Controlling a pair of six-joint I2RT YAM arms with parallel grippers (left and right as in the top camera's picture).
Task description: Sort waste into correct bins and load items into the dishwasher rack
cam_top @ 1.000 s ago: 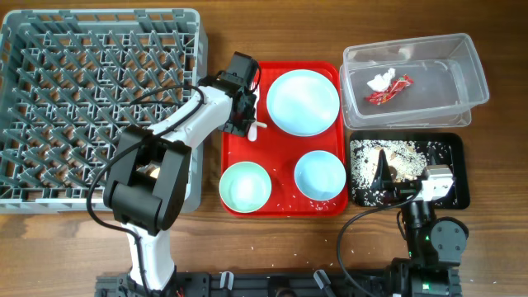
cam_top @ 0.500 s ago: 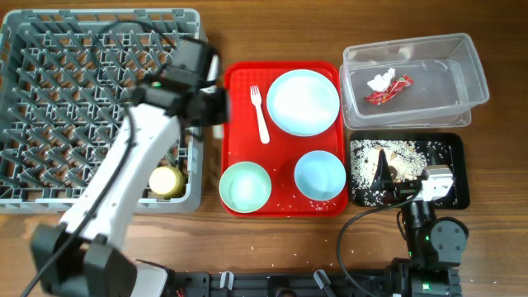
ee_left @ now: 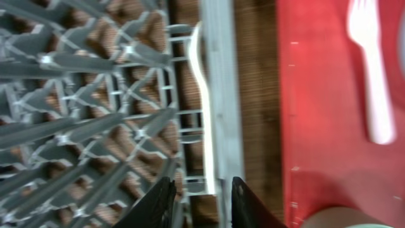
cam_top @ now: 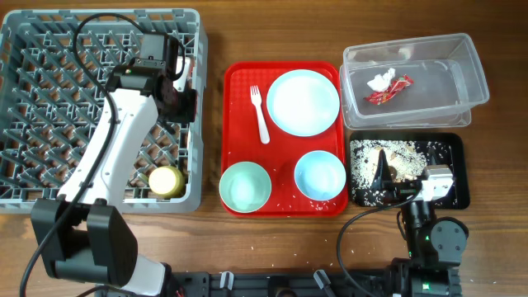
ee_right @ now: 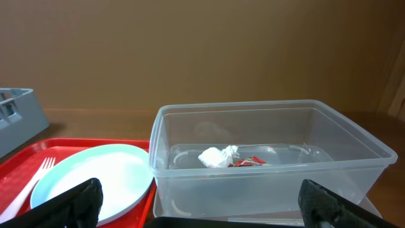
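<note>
— Nearest us, on the right: what's the right gripper (ee_right: 199, 204) doing?
— It's parked over the black tray (cam_top: 455, 147), where the food scraps (cam_top: 400, 158) lie. Its own camera shows the fingers spread wide, with nothing between them.
— And along the near edge of the red tray (cam_top: 238, 82)?
— The mint-green bowl (cam_top: 245, 186) and pale blue bowl (cam_top: 320, 174) sit side by side. Further back, the fork (cam_top: 260, 114) lies beside the plate (cam_top: 304, 101). The yellow cup (cam_top: 166, 181) sits in the near right corner of the rack (cam_top: 49, 107). Only the overhead shows that.
— The clear tub (cam_top: 472, 78)?
— In the far right corner, with the tissue wad (cam_top: 379, 81) and red wrapper (cam_top: 393, 92) inside. The right wrist sees them side-on.
— The left gripper (ee_left: 202, 201)?
— Over the rack's right wall, fingers apart. Its camera shows the spoon (ee_left: 204, 107) on edge against that wall, its end between the fingers with gaps either side. From above it's just a white sliver.
— What's changed?
— A second ago that gripper was down on the red tray beside the plate. The right gripper hasn't budged.
</note>
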